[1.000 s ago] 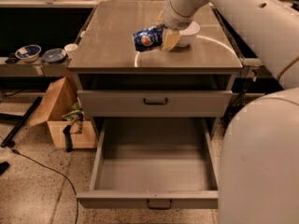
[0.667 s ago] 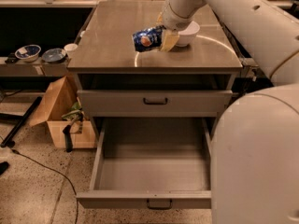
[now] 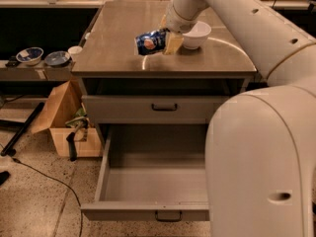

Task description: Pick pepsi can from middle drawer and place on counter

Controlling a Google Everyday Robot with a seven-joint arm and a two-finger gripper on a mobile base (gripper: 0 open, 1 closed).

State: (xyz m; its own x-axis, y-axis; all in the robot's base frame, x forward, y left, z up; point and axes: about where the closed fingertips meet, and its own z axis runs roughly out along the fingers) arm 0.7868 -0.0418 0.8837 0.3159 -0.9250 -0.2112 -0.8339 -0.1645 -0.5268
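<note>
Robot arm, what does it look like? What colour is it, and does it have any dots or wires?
The arm is smooth, white and fat like a tube, with small dark holes along it and a thin grey seam near a joint. No wires show. Its end effector, over the counter beside the white bowl, has pale yellowish fingers.

Gripper (image 3: 167, 40) clamps the pepsi can (image 3: 149, 43) sideways over the counter (image 3: 113, 53), white bowl (image 3: 196, 34) at its three o'clock.
</note>
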